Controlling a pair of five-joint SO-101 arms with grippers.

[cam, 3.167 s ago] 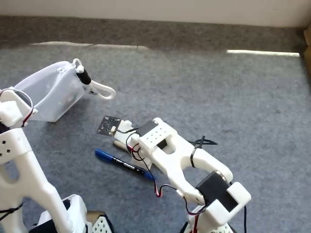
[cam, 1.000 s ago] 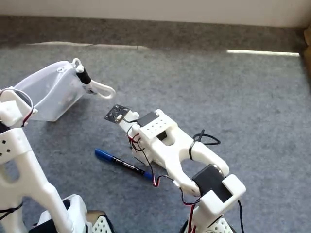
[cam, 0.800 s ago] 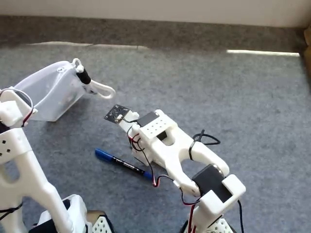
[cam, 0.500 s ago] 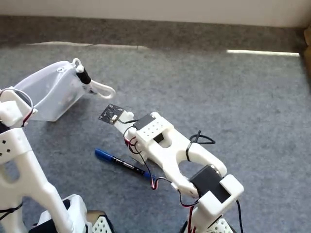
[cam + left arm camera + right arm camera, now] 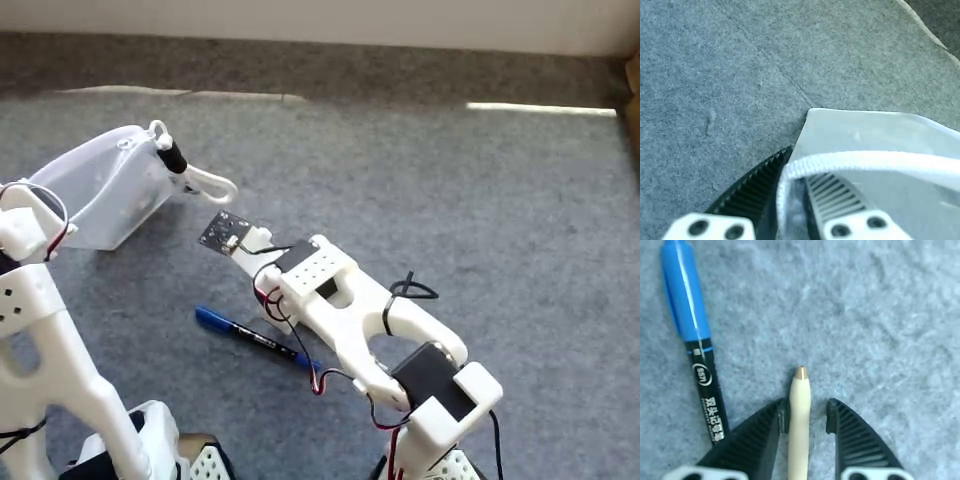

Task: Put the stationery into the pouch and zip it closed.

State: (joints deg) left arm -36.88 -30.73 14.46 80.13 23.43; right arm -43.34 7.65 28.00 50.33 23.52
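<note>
A translucent white pouch [image 5: 110,195] lies at the left of the grey carpet, its zip pull loop [image 5: 208,184] pointing toward the middle. My left gripper [image 5: 795,197] is shut on the pouch's [image 5: 870,140] white zip edge. A blue-capped black pen [image 5: 250,335] lies on the carpet beside my right arm [image 5: 340,300]. In the right wrist view my right gripper [image 5: 807,406] stands open low over the carpet, with a cream pen [image 5: 800,405] between its fingers. One finger touches the cream pen and the other stands a little apart from it. The blue pen [image 5: 690,325] lies just beside that gripper.
Grey carpet [image 5: 480,220] stretches open to the right and far side. A pale wall base [image 5: 330,20] runs along the back. The left arm's white base [image 5: 60,380] stands at the near left corner.
My right arm has shifted slightly left and toward the pouch over the last second. The left arm, the pouch and the blue pen have not moved.
</note>
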